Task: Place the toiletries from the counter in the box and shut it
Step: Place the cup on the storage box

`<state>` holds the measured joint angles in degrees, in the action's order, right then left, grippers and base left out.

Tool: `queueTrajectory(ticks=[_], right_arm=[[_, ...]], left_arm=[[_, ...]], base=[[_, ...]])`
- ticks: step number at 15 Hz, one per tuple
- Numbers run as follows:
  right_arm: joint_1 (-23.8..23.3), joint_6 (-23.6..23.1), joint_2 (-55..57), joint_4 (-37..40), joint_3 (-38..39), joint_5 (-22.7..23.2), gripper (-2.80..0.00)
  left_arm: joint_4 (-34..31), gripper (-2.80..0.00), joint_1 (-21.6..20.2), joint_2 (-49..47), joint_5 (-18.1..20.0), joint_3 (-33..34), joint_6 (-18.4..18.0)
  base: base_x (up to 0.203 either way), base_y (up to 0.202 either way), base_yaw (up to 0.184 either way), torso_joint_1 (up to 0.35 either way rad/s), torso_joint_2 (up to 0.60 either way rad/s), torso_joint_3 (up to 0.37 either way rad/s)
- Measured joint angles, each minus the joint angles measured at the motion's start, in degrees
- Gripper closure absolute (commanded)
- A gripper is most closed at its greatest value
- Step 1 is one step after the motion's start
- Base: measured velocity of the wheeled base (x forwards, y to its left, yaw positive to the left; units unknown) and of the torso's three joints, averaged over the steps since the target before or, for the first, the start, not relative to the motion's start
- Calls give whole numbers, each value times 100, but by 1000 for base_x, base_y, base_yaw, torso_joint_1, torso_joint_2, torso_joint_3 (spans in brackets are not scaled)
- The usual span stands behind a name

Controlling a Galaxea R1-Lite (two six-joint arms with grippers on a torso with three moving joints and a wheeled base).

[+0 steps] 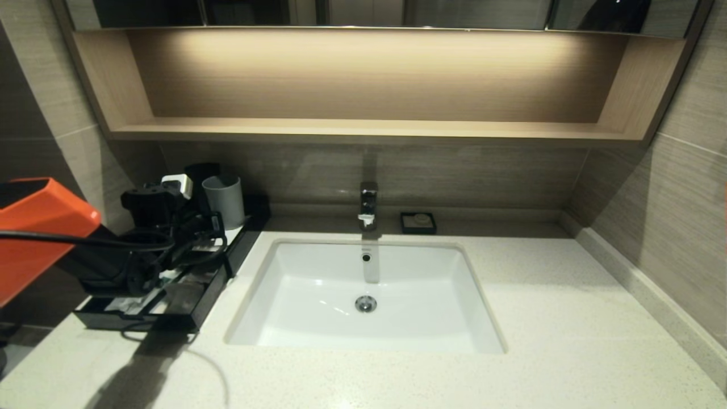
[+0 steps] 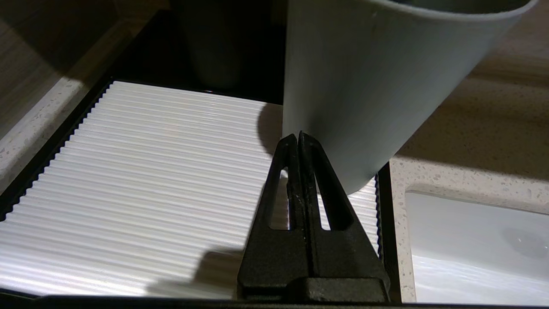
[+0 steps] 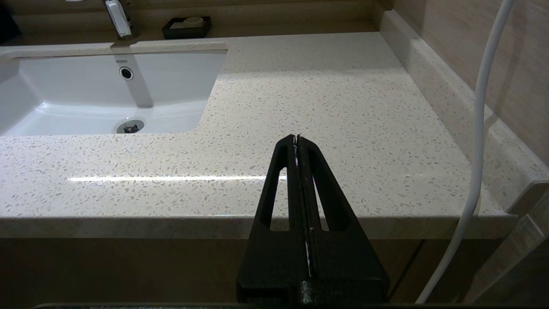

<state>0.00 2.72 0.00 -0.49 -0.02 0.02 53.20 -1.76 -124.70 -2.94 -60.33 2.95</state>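
Head view: the box point(image 1: 196, 295) is seen on the counter point(image 1: 568, 341), just beside the sink basin point(image 1: 363, 295) on the robot's left side. Its drawer is pulled out toward the counter's front edge, and pale wrapped packets point(image 1: 133, 304) can be made out lying inside it, though how many cannot be told behind the cables. A grey cup point(image 1: 225, 200) is stood on the far end of the box, with a darker cup point(image 1: 200, 170) just behind it. The left gripper point(image 1: 213, 224) is held over the box's top, between the drawer and the grey cup.

From the left wrist, the fingers point(image 2: 296, 171) are seen pressed together with nothing between them, hovering above the white ribbed panel point(image 2: 150, 184) of the box top, their tips close against the lower wall of the grey cup point(image 2: 364, 86).

Behind the sink, beside the tap point(image 1: 368, 204), a small black soap dish point(image 1: 418, 222) is set with a pale bar in it.

The right gripper point(image 3: 297, 139) is parked before the counter's front edge, to the right of the sink, its jaws closed on nothing.
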Motion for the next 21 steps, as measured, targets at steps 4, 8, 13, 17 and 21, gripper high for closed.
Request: queueTrajectory(ticks=[4,8,13,17,21], right_arm=[[0,0,0,0,2,0,0],[0,-2,0,0,-2,0,0],[0,0,0,-1,-2,2,0],[0,0,0,-2,-2,2,0],[0,0,0,-2,-2,2,0]], left_arm=[[63,0,0,-112,-12,-121,-11],[68,0,-6,-169,-17,-201,-11],[70,0,-6,-176,-15,-276,-19],[64,0,-6,-246,-11,-383,-17],[52,0,-6,-342,-1,-481,-19]], base=[[0,0,0,0,0,0],[0,0,0,0,0,0],[0,0,0,0,0,0],[0,0,0,0,0,0],[0,0,0,0,0,0]])
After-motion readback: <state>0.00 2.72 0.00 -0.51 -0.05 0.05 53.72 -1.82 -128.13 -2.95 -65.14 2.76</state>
